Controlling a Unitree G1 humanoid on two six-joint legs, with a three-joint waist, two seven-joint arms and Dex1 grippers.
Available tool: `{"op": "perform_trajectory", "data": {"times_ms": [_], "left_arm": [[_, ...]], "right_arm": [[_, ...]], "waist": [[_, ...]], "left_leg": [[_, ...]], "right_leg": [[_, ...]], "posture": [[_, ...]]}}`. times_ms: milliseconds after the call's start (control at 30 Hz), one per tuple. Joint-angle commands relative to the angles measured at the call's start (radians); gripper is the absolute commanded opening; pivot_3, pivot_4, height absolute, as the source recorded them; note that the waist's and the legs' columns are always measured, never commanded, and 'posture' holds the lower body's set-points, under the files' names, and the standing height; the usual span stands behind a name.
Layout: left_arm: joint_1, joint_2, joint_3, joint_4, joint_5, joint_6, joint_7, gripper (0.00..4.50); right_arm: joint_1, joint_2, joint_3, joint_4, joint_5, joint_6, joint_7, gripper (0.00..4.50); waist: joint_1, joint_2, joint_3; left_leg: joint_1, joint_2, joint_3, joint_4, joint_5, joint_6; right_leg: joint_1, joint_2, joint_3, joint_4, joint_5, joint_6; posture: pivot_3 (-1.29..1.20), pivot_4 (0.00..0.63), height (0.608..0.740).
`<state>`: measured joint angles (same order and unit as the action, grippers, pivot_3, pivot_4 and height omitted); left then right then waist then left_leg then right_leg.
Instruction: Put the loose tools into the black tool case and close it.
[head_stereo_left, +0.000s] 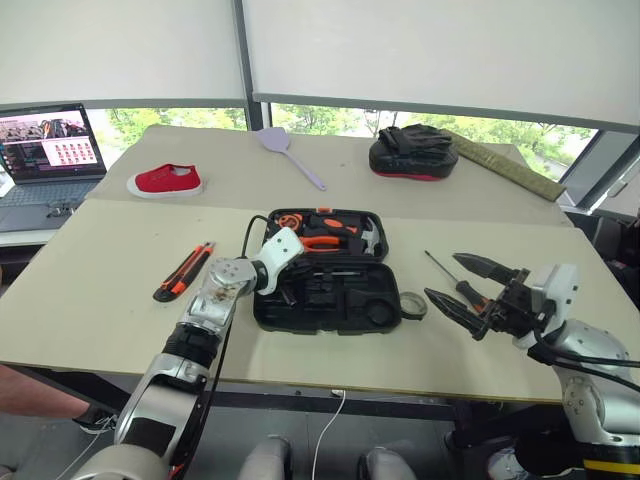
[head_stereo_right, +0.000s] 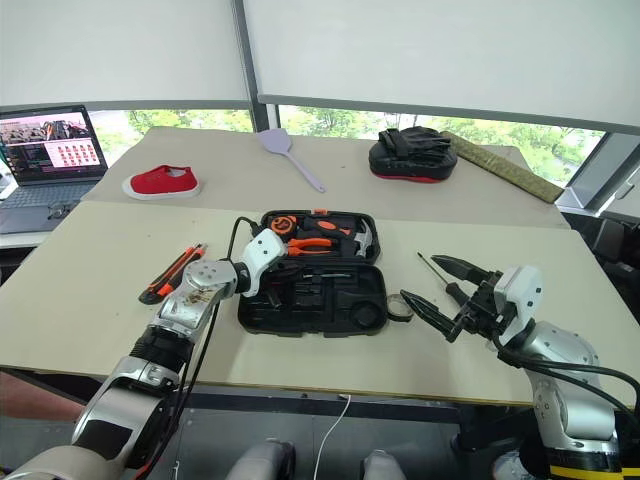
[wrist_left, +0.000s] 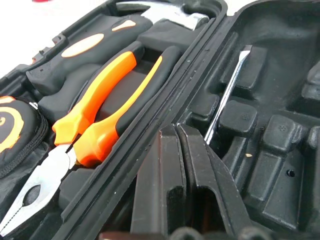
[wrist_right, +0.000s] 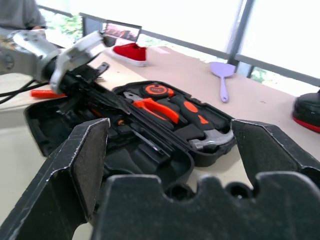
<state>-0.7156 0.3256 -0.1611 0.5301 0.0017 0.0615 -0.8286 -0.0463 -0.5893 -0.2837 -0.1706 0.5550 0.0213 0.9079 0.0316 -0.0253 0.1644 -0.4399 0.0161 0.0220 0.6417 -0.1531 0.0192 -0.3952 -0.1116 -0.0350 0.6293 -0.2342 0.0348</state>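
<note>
The black tool case (head_stereo_left: 345, 300) lies open at the table's middle. My left gripper (head_stereo_left: 303, 266) reaches into it near the hinge, and its fingers (wrist_left: 170, 170) are shut together with nothing seen between them. A screwdriver's metal shaft (wrist_left: 227, 95) lies in a slot of the near half, just past those fingertips. An orange-black utility knife (head_stereo_left: 183, 272) lies on the table left of the case. Right of the case lie a small grey tape roll (head_stereo_left: 413, 305) and a second screwdriver (head_stereo_left: 437, 264). My right gripper (head_stereo_left: 442, 277) hovers open and empty above that screwdriver.
The case's far half holds orange pliers (wrist_left: 100, 115), a hammer (wrist_right: 210, 140) and a tape measure (wrist_right: 157, 91). On the far table lie a red shoe (head_stereo_left: 165, 180), a lilac fly swatter (head_stereo_left: 290, 150) and a black-and-red mitt (head_stereo_left: 412, 152). A laptop (head_stereo_left: 45, 150) stands far left.
</note>
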Motion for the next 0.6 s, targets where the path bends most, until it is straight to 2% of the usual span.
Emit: {"op": "perform_trajectory", "data": {"times_ms": [33,133,233,300,367,467,600], "left_arm": [[0.000,-0.001,0.094,-0.003,-0.124,-0.092,-0.068,0.86],[0.023,0.047,0.189,-0.052,-0.286,-0.200,-0.260,1.97],[0.079,0.126,0.231,-0.136,-0.392,-0.150,-0.411,3.04],[0.149,0.203,0.237,-0.230,-0.441,-0.080,-0.489,3.93],[0.230,0.278,0.244,-0.332,-0.494,-0.013,-0.563,4.46],[0.359,0.364,0.273,-0.447,-0.553,0.078,-0.596,4.46],[0.444,0.378,0.306,-0.500,-0.568,0.080,-0.566,4.46]], "right_arm": [[0.045,-0.013,-0.095,-0.031,0.023,-0.025,-0.015,4.50],[0.140,-0.027,-0.172,-0.030,0.023,-0.035,0.000,4.50],[0.233,-0.028,-0.241,-0.008,0.005,-0.067,0.009,4.50],[0.289,-0.019,-0.290,0.031,-0.018,-0.109,0.002,4.50],[0.336,-0.010,-0.333,0.085,-0.039,-0.152,-0.005,4.50],[0.397,0.003,-0.374,0.172,-0.069,-0.203,-0.017,4.50],[0.411,-0.012,-0.377,0.179,-0.071,-0.156,-0.053,4.50]], "waist": [[0.004,-0.001,0.000],[0.005,0.000,0.000],[0.001,0.000,0.000],[-0.005,0.001,-0.001],[-0.012,0.002,-0.001],[-0.018,0.003,-0.001],[-0.019,0.006,0.000]], "left_leg": [[-0.001,0.000,0.000,0.000,0.000,0.000],[-0.004,0.000,0.000,0.000,0.000,0.000],[-0.005,0.000,0.000,-0.001,0.000,0.000],[-0.004,0.000,0.000,-0.001,-0.001,0.001],[-0.003,0.000,0.000,-0.001,-0.001,0.001],[-0.001,0.003,0.000,-0.001,-0.001,0.000],[-0.001,0.003,-0.007,-0.001,-0.005,-0.007]], "right_leg": [[-0.001,0.000,0.000,0.000,0.000,0.000],[-0.004,0.000,0.000,0.000,0.000,0.000],[-0.006,0.000,0.000,0.001,0.000,-0.001],[-0.006,0.000,0.000,0.001,0.000,-0.001],[-0.004,0.000,0.001,0.001,0.000,-0.001],[-0.003,0.000,0.001,0.000,-0.004,-0.004],[-0.004,-0.003,0.001,0.000,-0.008,-0.003]], "posture": [[0.00,0.150,0.740],[0.00,0.150,0.740],[0.00,0.150,0.740],[0.00,0.150,0.740],[0.00,0.150,0.740],[0.00,0.150,0.740],[0.00,0.150,0.740]]}}
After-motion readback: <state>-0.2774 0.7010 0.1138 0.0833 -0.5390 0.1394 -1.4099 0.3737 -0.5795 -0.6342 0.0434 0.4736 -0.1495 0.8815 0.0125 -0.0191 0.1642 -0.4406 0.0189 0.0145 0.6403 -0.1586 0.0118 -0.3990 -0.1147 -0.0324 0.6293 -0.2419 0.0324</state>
